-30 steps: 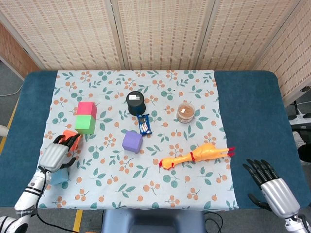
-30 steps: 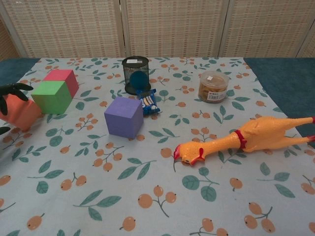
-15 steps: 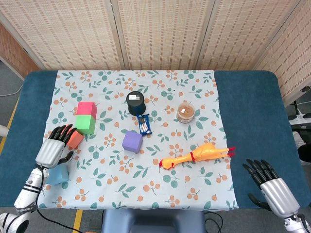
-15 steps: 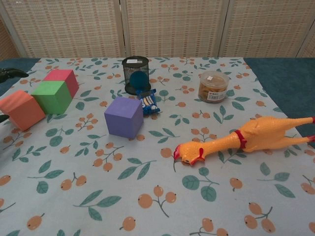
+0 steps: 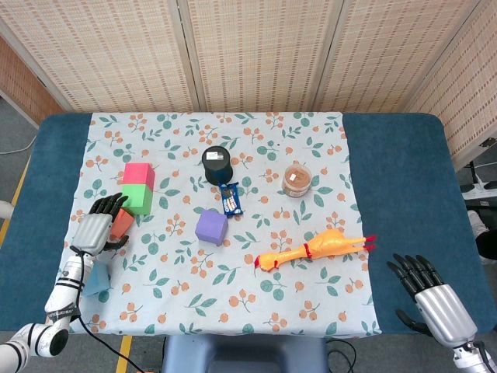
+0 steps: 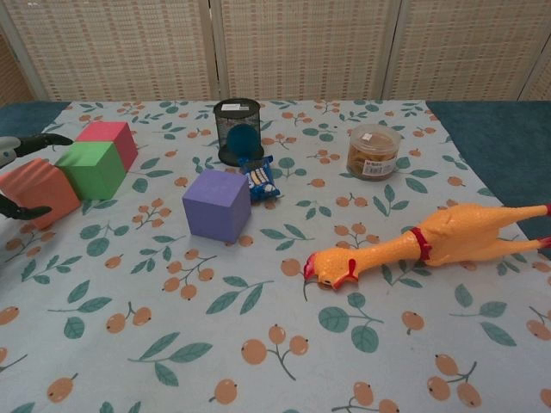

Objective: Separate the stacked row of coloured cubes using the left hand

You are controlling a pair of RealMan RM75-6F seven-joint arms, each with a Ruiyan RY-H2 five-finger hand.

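Since orange cube [image 5: 122,224] sits at near end of row, touching green cube [image 5: 138,197] with pink cube [image 5: 138,172] behind, we see left robot hand [image 5: 99,228] wrapped over it, fingers on both sides, apparently gripping to pull it off. Light blue cube [image 5: 97,278] lies apart, near worktop [image 5: 396,179] edge, under left forearm. Purple cube [image 5: 211,227], pen pot [image 5: 217,165], snack packet [image 5: 230,198], jar [image 5: 297,179], rubber chicken [image 5: 314,248] stand well clear. Right robot hand [image 5: 432,299] idle, fingers spread, empty.

No readable text anywhere. The snack packet [image 6: 261,179] near the desk's middle and the lidded jar [image 6: 371,151] toward the far right edge both carry print, too small and blurred to make out.
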